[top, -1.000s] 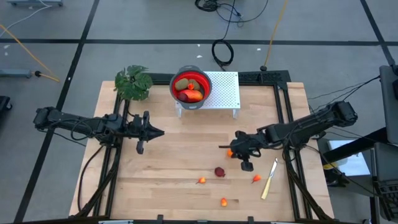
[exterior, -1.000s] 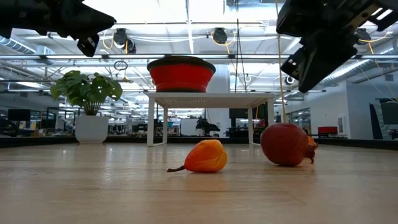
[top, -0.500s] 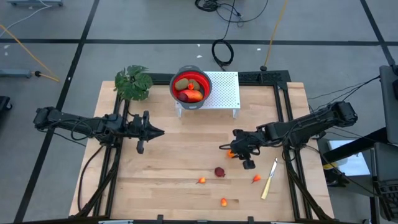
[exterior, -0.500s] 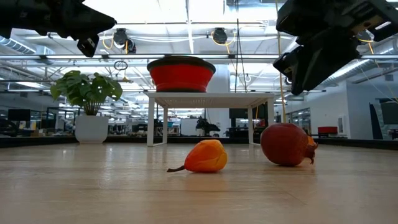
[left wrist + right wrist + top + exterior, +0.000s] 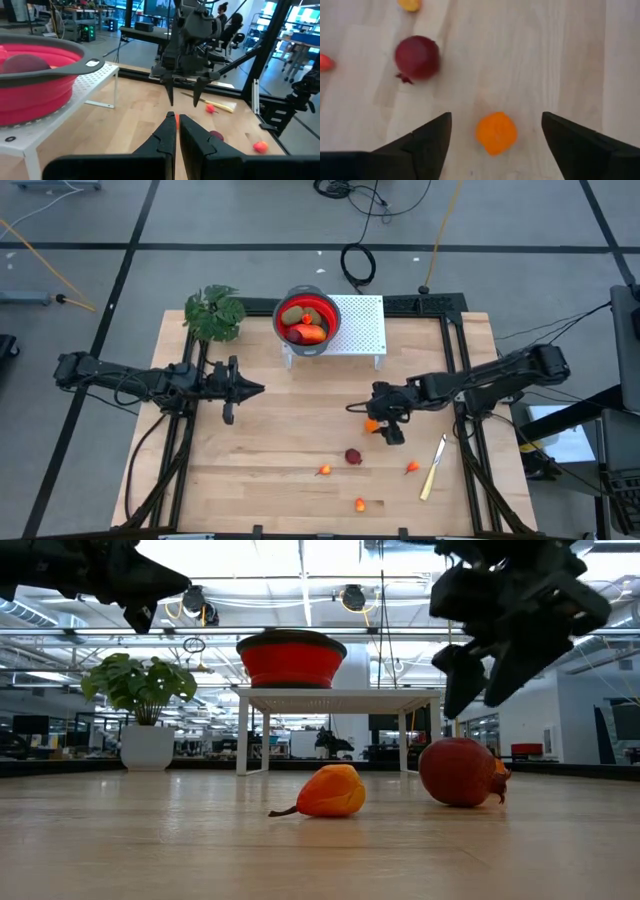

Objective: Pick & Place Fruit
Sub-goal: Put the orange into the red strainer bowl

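Right gripper (image 5: 492, 131) fingers spread over orange fruit (image 5: 496, 133), dark red fruit (image 5: 417, 57) nearby; left fingers closed.

A pale wooden table (image 5: 270, 440) fills the middle of the high view. At its upper left corner stands a plant (image 5: 214, 312). At the upper middle sits a white rack (image 5: 362, 330). Loose on the boards: an orange fruit (image 5: 371, 425) right of centre, a dark red fruit (image 5: 353, 456) below it, small orange and red bits at lower centre (image 5: 323, 470) (image 5: 360, 503) (image 5: 412, 467), and a knife (image 5: 433, 467) at lower right.
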